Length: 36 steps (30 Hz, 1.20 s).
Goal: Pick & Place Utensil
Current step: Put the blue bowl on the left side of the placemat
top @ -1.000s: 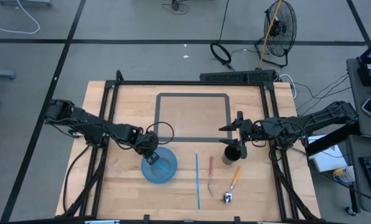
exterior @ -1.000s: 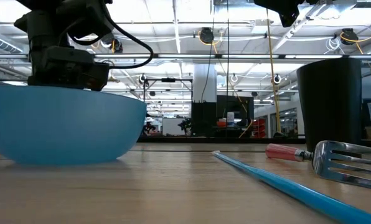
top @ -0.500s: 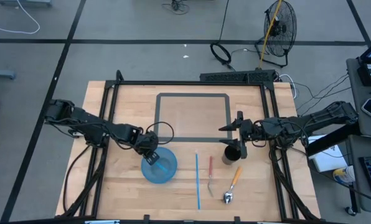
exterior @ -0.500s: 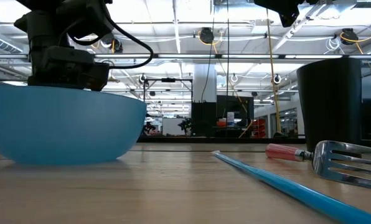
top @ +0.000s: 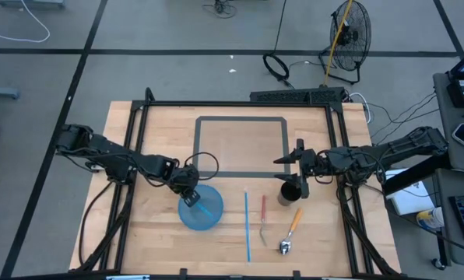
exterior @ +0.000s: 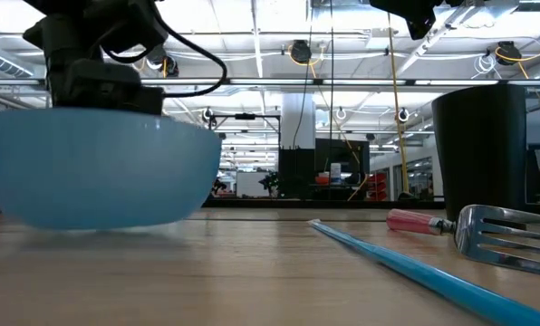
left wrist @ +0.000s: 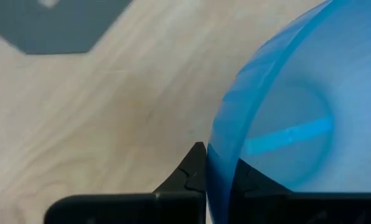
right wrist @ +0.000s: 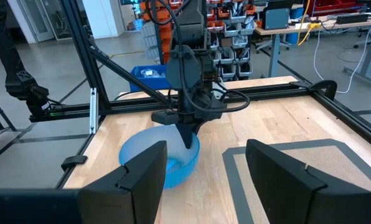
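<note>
Since the earlier frame, 1 blue bowl (top: pixel 200 207) sits lifted off the table (top: pixel 232 155), rim pinched by the closed left gripper (top: pixel 190 189). Right gripper (top: pixel 297 162), fingers spread, empty, hovers above 1 black cup (top: pixel 289 192). Between them lie 1 blue stick (top: pixel 247 227) and 1 fork (top: pixel 263 215); 1 spoon (top: pixel 290 231) lies below the cup.

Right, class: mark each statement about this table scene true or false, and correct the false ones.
1. The left gripper pinches the blue bowl's rim. True.
2. The bowl is empty. False: a blue stick lies inside.
3. The right gripper is open. True.
4. The black cup lies tipped over. False: it stands upright.
5. The fork sits inside the grey taped rectangle. False: it lies outside it, nearer the table's front edge.
</note>
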### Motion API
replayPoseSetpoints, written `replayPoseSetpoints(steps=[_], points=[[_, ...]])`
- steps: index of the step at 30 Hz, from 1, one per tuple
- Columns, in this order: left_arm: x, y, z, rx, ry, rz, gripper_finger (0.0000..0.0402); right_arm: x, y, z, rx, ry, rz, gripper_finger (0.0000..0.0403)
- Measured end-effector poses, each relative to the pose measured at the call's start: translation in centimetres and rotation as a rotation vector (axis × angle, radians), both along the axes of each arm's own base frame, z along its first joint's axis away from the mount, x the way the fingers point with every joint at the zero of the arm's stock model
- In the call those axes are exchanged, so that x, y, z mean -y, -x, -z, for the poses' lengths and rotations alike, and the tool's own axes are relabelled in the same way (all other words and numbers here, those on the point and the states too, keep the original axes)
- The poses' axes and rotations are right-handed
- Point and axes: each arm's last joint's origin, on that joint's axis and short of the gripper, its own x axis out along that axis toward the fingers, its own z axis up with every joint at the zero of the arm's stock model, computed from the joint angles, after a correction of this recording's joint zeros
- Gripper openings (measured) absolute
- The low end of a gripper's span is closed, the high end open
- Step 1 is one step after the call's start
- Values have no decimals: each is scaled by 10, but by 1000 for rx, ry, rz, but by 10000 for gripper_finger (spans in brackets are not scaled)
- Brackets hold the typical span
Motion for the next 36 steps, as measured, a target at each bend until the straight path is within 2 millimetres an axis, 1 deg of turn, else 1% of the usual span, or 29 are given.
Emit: replayPoseSetpoints(steps=[4, 7, 10, 13, 16, 20, 25, 30, 36], points=[[2, -4, -2, 48, 30, 11, 6, 0, 0, 1, -7, 1, 0, 215], [1, -7, -4, 81, 45, 9, 10, 0, 0, 1, -6, 1, 0, 215], [-1, -11, -7, 126, 58, 0, 15, 0, 0, 1, -6, 1, 0, 215], [-4, -15, -13, 197, 66, -10, 8, 0, 0, 1, -6, 1, 0, 215], [-9, -18, -22, 269, 67, -19, 7, 0, 0, 1, -6, -2, 1, 215], [-17, -18, -32, 339, 52, -30, 18, 0, 0, 1, -11, -17, 3, 215], [-26, -18, -43, 414, 33, -36, 6, 0, 0, 1, -13, -23, 4, 215], [-34, -18, -48, 457, 15, -50, 21, 0, 0, 1, -14, -22, 4, 215], [-49, -22, -51, 515, -23, -74, 8, 1, 0, 2, -19, -17, 25, 215]])
